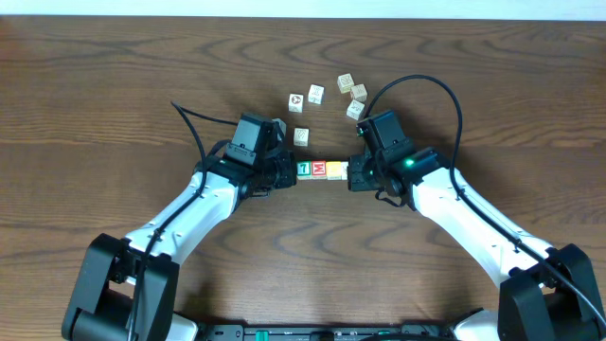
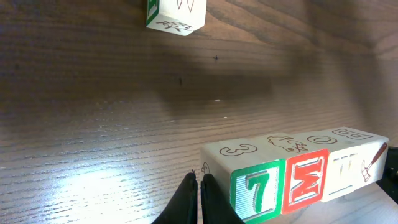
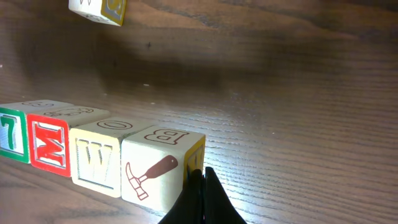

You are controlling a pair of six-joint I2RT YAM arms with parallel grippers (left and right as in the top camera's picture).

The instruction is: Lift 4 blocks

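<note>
While four blocks (image 1: 325, 170) form touching row, left hand (image 2: 198, 182), right hand (image 3: 201, 179), both pinched together, abut its ends.

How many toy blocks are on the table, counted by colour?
Green 7 block: 1
Red M block: 1
Yellow W block: 1
White hammer block: 1
Loose pale blocks: 6
Total: 10

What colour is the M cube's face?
A red wooden cube with red M on white; clearest from left wrist.
</note>
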